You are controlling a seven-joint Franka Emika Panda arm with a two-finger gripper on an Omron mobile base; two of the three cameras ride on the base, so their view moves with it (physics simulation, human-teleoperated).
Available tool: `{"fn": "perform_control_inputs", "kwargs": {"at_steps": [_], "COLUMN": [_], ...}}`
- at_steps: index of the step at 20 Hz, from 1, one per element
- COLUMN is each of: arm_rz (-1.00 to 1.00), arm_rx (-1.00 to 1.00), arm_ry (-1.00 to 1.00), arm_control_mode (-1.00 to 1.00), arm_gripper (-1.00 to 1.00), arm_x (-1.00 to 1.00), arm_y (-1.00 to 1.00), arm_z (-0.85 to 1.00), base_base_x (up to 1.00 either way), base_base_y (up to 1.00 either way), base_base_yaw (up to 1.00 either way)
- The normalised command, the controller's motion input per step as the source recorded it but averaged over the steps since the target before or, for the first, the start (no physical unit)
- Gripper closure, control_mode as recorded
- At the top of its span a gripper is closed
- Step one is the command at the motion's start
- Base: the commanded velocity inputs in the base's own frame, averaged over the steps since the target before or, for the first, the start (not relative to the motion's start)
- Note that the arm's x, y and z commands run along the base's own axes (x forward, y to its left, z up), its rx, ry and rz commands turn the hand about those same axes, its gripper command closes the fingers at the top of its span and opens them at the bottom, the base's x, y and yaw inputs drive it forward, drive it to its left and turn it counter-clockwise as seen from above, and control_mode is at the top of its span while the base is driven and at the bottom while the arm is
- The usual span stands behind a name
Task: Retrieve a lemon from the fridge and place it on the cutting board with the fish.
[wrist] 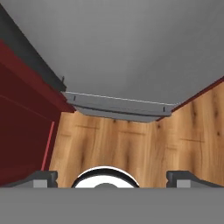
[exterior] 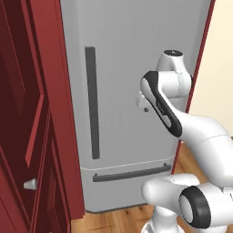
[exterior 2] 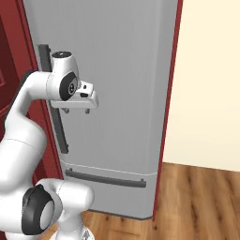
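Note:
The fridge [exterior: 127,68] is a tall light-grey appliance and its door is shut. A long dark bar handle [exterior: 92,102] runs down the door's left side, and a horizontal drawer handle [exterior: 132,173] sits low. My gripper [exterior 2: 76,111] hangs in front of the door [exterior 2: 126,70] at mid height, pointing down, apart from the handle. In the hand view my gripper [wrist: 113,177] is open, with the fingertips [wrist: 43,177] far apart and nothing between them. That view looks down at the fridge's lower drawer [wrist: 118,107] and the floor. The lemon, the cutting board and the fish are out of view.
Dark red cabinets [exterior: 27,113] with a small grey knob [exterior: 30,184] stand close on the fridge's left. A red panel [exterior 2: 168,93] borders its right side, with a cream wall [exterior 2: 211,84] beyond. Wooden floor [exterior 2: 201,197] lies open to the right.

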Motion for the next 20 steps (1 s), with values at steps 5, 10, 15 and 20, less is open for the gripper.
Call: {"fn": "perform_control_inputs", "kwargs": {"at_steps": [5,10,15,20], "arm_rz": [0.0,0.0,0.0,0.0], "arm_rx": [0.0,0.0,0.0,0.0], "arm_ry": [0.0,0.0,0.0,0.0], "arm_control_mode": [1.0,1.0,1.0,1.0], "arm_gripper": [-1.0,-1.0,-1.0,-1.0], "arm_x": [0.0,0.0,0.0,0.0], "arm_y": [0.0,0.0,0.0,0.0], "arm_z": [0.0,0.0,0.0,0.0], "base_base_x": [-0.42,-0.02,-0.11,-0.06], "base_base_y": [0.15,0.0,-0.16,-0.48], "base_base_yaw": [0.0,0.2,0.4,0.43]}}
